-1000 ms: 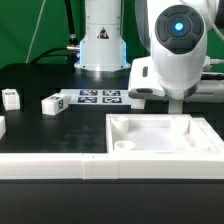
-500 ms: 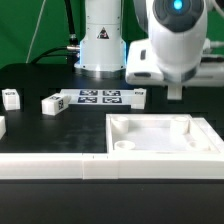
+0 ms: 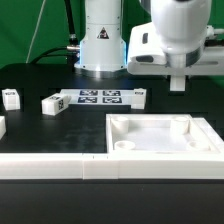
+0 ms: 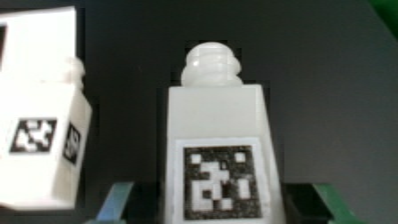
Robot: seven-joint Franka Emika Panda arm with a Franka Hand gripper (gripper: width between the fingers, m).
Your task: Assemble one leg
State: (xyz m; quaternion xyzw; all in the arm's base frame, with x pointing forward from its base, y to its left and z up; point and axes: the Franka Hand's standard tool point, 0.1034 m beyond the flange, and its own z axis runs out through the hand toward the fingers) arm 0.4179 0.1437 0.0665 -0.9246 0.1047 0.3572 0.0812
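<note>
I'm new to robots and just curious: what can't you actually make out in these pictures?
- Exterior view: the gripper is too small to show what it holds.
- Wrist view: the leg is cut off by the frame edge; its tag is blurred.
- Wrist view: a second white piece is cropped by the edge too.

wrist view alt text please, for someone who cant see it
A chunky white leg with a black-and-white marker tag on its face is clamped between the fingers of the gripper, its rounded knobbed end pointing away from the camera. A second white tagged piece shows close beside it, against the dark table.
</note>
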